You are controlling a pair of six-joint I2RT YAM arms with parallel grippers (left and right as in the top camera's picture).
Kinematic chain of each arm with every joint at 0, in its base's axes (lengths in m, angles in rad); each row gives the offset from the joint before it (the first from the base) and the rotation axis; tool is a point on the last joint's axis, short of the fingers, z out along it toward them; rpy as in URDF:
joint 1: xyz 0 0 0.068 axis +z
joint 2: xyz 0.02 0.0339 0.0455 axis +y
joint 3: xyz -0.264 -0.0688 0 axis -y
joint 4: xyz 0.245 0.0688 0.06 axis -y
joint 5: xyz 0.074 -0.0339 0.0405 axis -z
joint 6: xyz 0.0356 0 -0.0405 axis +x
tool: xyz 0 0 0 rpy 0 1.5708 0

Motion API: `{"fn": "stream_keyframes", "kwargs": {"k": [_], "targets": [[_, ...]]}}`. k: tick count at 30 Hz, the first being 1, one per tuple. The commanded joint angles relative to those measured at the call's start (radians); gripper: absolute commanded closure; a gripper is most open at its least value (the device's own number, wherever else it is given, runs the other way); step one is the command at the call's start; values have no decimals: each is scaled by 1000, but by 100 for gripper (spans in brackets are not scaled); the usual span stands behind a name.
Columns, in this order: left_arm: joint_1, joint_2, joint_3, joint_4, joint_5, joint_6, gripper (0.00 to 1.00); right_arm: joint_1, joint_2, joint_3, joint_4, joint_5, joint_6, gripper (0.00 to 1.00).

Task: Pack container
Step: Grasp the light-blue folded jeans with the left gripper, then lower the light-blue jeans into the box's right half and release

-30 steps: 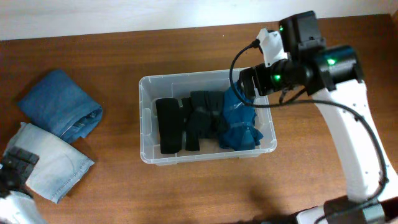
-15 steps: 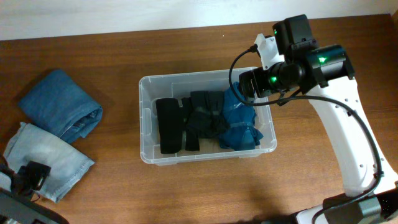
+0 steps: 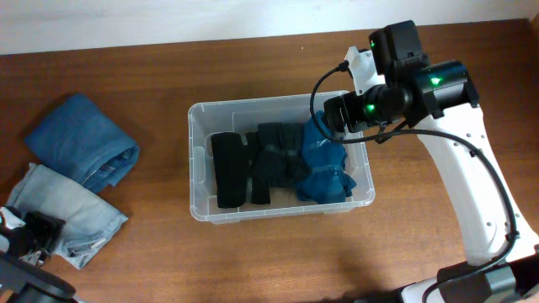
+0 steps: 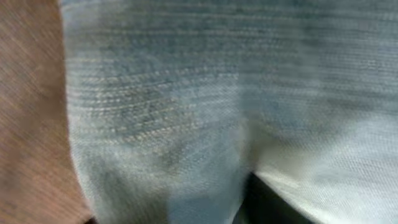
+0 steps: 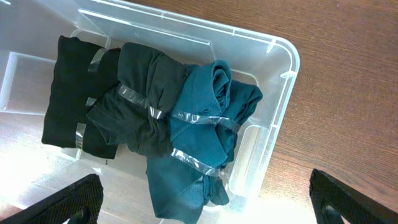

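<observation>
Container [image 3: 195, 160] at the middle of the table [image 3: 253, 261] holds three bundled garments [image 3: 269, 164], your right gripper [image 3: 335, 114] hovers over its right end with jaws apart, and your left gripper [image 3: 32, 236] has just dropped onto the pale jeans [image 3: 80, 210], jaws unreadable, likely your next item.

My left wrist view is mostly blurred pale denim [image 4: 186, 93], so I cannot tell whether my left hand [image 3: 32, 237] grips it. From overhead that hand is too small and dark to read. Of my right hand [image 5: 210, 208] only two dark fingers [image 5: 348, 199] show, cropped at the bottom corners. Clothes [image 5: 155, 112] hide most of the container [image 5: 283, 93] floor, and its left end runs off the edge.
</observation>
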Motion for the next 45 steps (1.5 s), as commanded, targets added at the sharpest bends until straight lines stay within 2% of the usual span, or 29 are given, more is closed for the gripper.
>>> {"fn": "stream_keyframes", "kwargs": {"k": [1, 5, 9, 14, 20, 25, 30, 35, 37, 38, 40, 45], "targets": [[-23, 56, -24, 8, 184, 30, 82, -6, -10, -2, 0, 11, 4, 1], [-23, 55, -24, -13, 246, 29, 99, -5, -10, -2, -1, 3, 4, 2], [-23, 26, -24, -65, 326, 12, 99, -5, -10, -2, 0, 4, 4, 2], [-24, -105, -3, -193, 454, -46, 99, -5, -12, -2, 0, 5, 4, 2], [-63, -345, 78, -321, 489, -45, 99, -11, -34, 36, 1, 114, 57, 2], [-173, -504, 184, -357, 489, -63, 99, -66, -74, 84, -5, 159, 91, 2], [-396, -575, 290, -351, 489, -110, 99, -179, -110, 90, -32, 158, 110, 2], [-749, -579, 335, -185, 483, -183, 99, -329, -119, 90, -69, 158, 118, 2], [-874, -571, 335, -114, 417, -227, 99, -378, -119, 90, -76, 158, 130, 2], [-989, -557, 335, -69, 314, -267, 99, -412, -119, 90, -79, 141, 132, 1], [-1109, -533, 335, -28, 220, -295, 99, -426, -119, 90, -79, 137, 132, 2], [-1366, -424, 335, 85, 106, -389, 99, -424, -118, 90, -79, 139, 132, 2]]}}
